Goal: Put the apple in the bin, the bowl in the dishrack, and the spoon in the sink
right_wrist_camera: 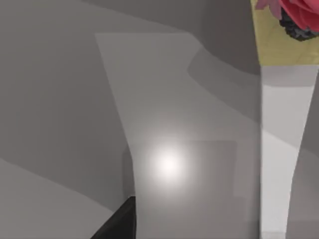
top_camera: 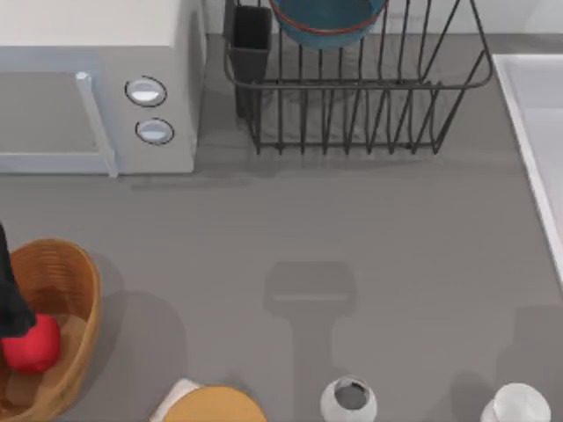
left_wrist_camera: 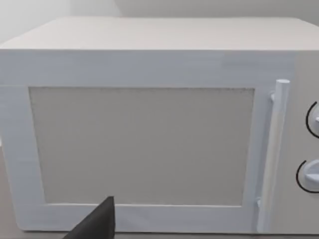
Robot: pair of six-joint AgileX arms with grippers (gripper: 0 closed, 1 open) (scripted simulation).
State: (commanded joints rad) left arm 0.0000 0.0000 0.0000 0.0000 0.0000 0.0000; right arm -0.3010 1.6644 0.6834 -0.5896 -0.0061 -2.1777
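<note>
Dishrack [top_camera: 352,85] is the largest thing on the table [top_camera: 264,246]. It stands far from the left gripper [top_camera: 16,323], at the back and toward the right. The white microwave [top_camera: 97,88] is nearly as large and stands straight beyond this gripper. In the left wrist view its door [left_wrist_camera: 144,144] faces the camera, with the handle [left_wrist_camera: 274,154] beside two round knobs. The sink [top_camera: 541,132] lies at the right edge, well apart from the left gripper.

Directly under the left gripper is the bin [top_camera: 75,290], at the table's left edge. The bowl [top_camera: 327,22] sits inside the dishrack, leaning between the bars, with the dark cutlery cup [top_camera: 251,44] at the rack's corner beside it. A yellow-orange disc [top_camera: 214,406] lies at the front edge, to the right of the gripper. Two small white cups [top_camera: 349,400] [top_camera: 517,406] stand farther right along the same edge.

The apple [top_camera: 33,345] is the smallest thing. It is inside the bin, and the dark end of the left gripper is above it, not touching it. I cannot tell whether the gripper has yet to grasp it or has released it.

The right gripper [right_wrist_camera: 119,221] shows as one dark tip over a pale grey surface in the right wrist view - its state I cannot tell either.
</note>
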